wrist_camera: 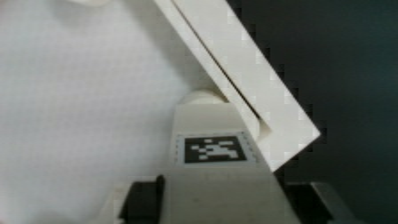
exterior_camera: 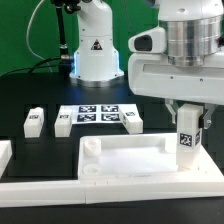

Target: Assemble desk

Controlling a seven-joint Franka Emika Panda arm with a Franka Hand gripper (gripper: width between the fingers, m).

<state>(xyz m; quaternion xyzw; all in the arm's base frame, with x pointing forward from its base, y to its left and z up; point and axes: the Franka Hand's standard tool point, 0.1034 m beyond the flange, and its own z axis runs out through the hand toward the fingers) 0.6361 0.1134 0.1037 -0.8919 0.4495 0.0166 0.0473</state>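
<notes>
The white tray-like desk tabletop [exterior_camera: 125, 160] lies at the front of the black table, a round socket [exterior_camera: 91, 146] showing in its left corner. A short white square leg [exterior_camera: 187, 138] with a black-and-white tag stands upright over the tabletop's right end. My gripper [exterior_camera: 187, 128] is shut on this leg from above. In the wrist view the leg [wrist_camera: 215, 150] runs between my dark fingers [wrist_camera: 150, 200], which sit against both its sides, with the tabletop floor [wrist_camera: 89, 100] and its raised rim [wrist_camera: 231, 70] below. Three more legs [exterior_camera: 33, 121] [exterior_camera: 63, 124] [exterior_camera: 131, 121] lie on the table behind.
The marker board [exterior_camera: 95, 114] lies flat between the loose legs. The robot's white base [exterior_camera: 95, 45] stands behind it. A long white border rail [exterior_camera: 100, 190] runs along the front edge, and another white piece [exterior_camera: 4, 155] sits at the exterior view's left.
</notes>
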